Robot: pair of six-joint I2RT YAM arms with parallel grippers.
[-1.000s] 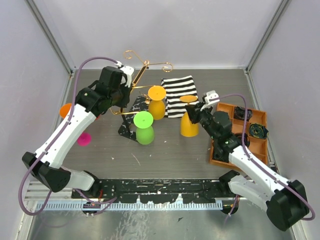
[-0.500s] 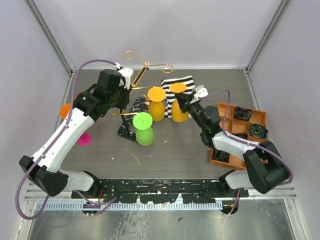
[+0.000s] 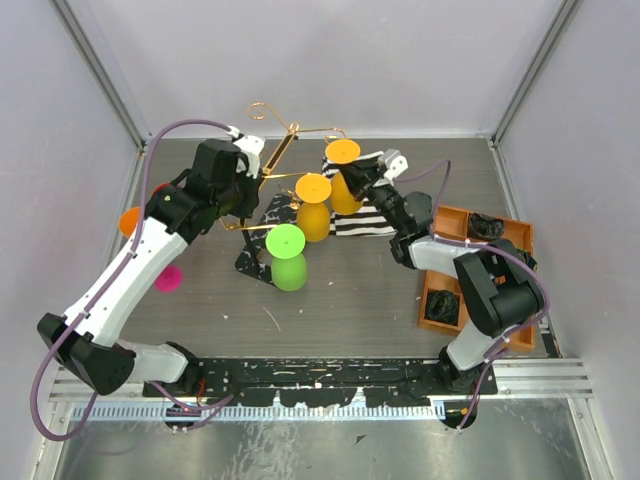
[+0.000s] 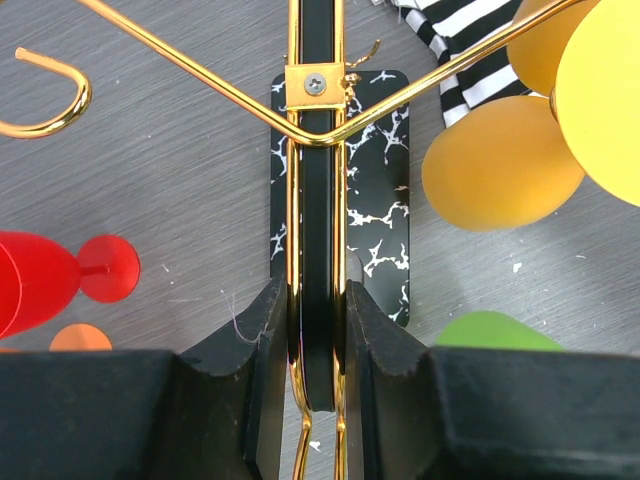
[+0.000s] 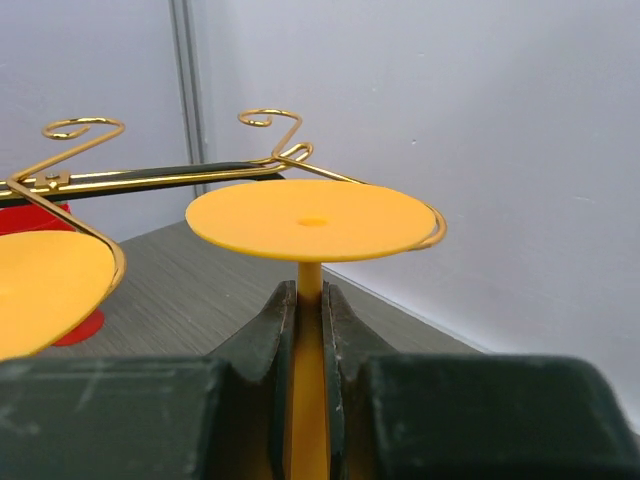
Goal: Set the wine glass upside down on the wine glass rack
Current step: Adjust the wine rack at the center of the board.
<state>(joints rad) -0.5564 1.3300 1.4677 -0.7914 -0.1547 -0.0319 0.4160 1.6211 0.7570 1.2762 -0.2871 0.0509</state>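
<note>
Far L, top view: small orange glass [image 3: 131, 220] and pink glass [image 3: 167, 278] on the grey table [image 3: 350, 300], well apart from the work.

Next, left gripper [image 4: 318, 310]: jaws part-closed, pinching the upright post of the tall thin gold wire wine glass rack [image 4: 316, 86] w/ scroll-ended arms and a black, white-veined oblong base. Steadying grip, by the look.

Close by the rack, foot-up: lime-green glass [image 3: 290, 268] and a second orange-yellow glass [image 3: 314, 218], prob. hung on its arms.

Right of those: orange-yellow opaque wine glass [image 5: 312, 220], inverted, flat round foot up, level w/ an upper scroll arm on the rack's R side. Wire curled round the foot's far edge; touching or just clear, cannot tell.

Right gripper [image 5: 310, 300]: fingers nearly pressed together, pinching the thin stem just under the foot.

Handling, as a judgement: light, rigid, prob. plastic, so not v. fragile. Risk of slip or swivel on the smooth stem, w/ the bowl hanging below. Best hold = the stem, as here, leaving the foot free to slide onto the wire.

Behind: black-and-white striped cloth [image 3: 365, 222]. Far R: orange compartment tray [image 3: 455, 216].
</note>
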